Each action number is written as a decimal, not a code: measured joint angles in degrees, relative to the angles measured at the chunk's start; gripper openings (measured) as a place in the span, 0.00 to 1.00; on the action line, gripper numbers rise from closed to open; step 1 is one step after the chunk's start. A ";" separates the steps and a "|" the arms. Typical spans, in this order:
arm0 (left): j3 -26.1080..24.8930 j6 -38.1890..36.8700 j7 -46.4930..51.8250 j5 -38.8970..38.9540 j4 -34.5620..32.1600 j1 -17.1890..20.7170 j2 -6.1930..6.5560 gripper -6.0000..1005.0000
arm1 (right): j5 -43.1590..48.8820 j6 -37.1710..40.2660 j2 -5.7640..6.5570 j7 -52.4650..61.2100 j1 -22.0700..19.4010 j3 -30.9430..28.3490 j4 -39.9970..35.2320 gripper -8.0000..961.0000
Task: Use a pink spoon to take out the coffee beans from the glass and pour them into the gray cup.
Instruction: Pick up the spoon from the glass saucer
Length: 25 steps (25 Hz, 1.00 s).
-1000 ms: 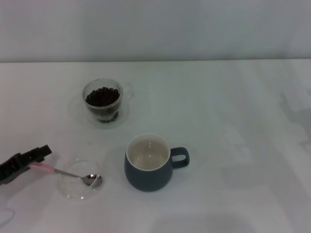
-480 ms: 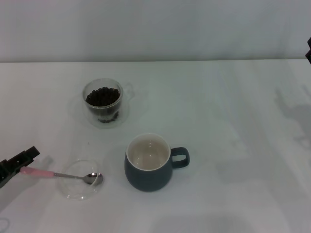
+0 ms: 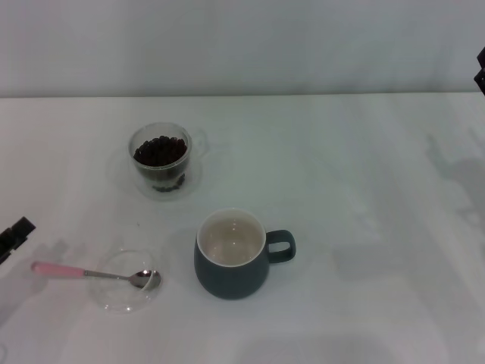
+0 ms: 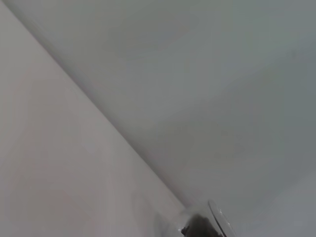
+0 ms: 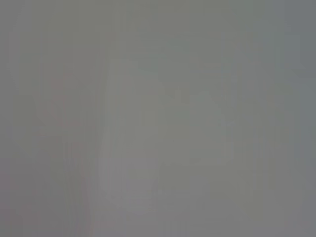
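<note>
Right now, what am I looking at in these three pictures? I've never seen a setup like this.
This is a two-armed robot at a white table. The wide picture comes from a camera on its head, looking down; the other two come from cameras on its wrists and show almost nothing, apart from a bit of the glass in the left one. On the table stand a glass of coffee beans and an empty gray cup. A pink spoon lies with its bowl in a shallow glass dish. Nothing is held: only the left gripper and right gripper tips peek in at the edges.
</note>
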<state>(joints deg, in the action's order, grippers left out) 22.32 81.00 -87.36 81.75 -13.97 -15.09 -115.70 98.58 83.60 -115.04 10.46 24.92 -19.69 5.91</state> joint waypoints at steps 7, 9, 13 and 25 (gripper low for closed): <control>0.01 -0.36 -0.95 2.47 0.72 1.94 -1.67 0.51 | -0.58 -0.54 0.04 0.02 0.79 -0.44 -0.56 0.86; 0.00 -0.63 -0.93 2.39 0.77 2.16 -2.19 0.61 | -0.59 -0.97 0.05 0.07 1.54 -0.47 -0.80 0.86; 0.00 -1.53 -1.21 2.33 1.61 2.38 -2.68 0.75 | -0.59 -1.24 0.14 0.09 2.79 -0.47 -0.82 0.86; 0.00 -2.92 -2.52 2.58 3.77 3.06 -3.04 0.85 | -0.46 -1.26 0.01 0.09 4.86 -0.43 -1.25 0.86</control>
<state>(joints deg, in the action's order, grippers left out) 22.32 78.08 -89.88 84.32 -10.20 -12.02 -118.74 98.12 82.35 -115.04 10.55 29.78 -20.12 4.66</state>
